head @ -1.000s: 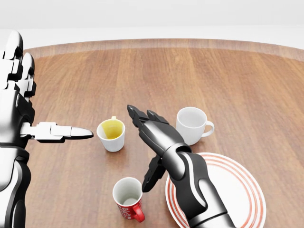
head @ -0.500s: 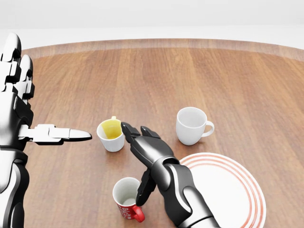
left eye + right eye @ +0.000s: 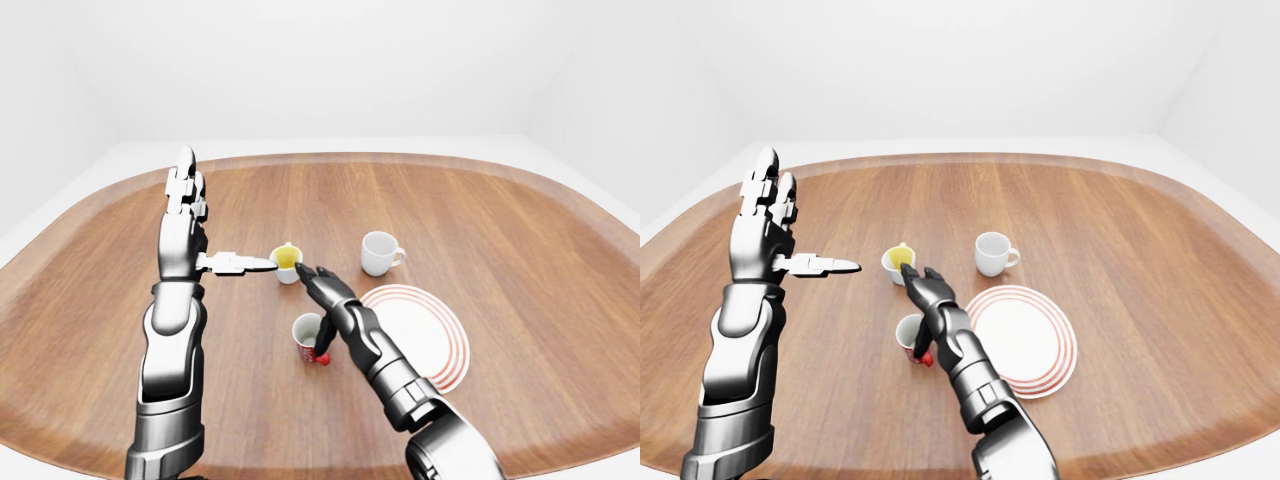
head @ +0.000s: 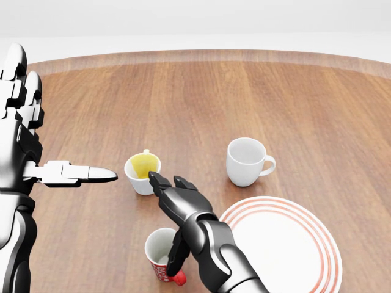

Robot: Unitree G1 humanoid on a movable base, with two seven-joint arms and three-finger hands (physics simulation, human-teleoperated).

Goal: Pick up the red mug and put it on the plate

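The upright red ceramic mug stands just left of the right hand, whose fingers are spread wide above its rim, holding nothing.

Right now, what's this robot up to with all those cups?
It is going for the red mug at the bottom of the head view. Its right hand hangs open over that mug's right side, one finger reaching down by the rim, nothing gripped yet. The plate waits bare just to the right. The left hand is raised and open, away from the yellow-lined cup and white cup.
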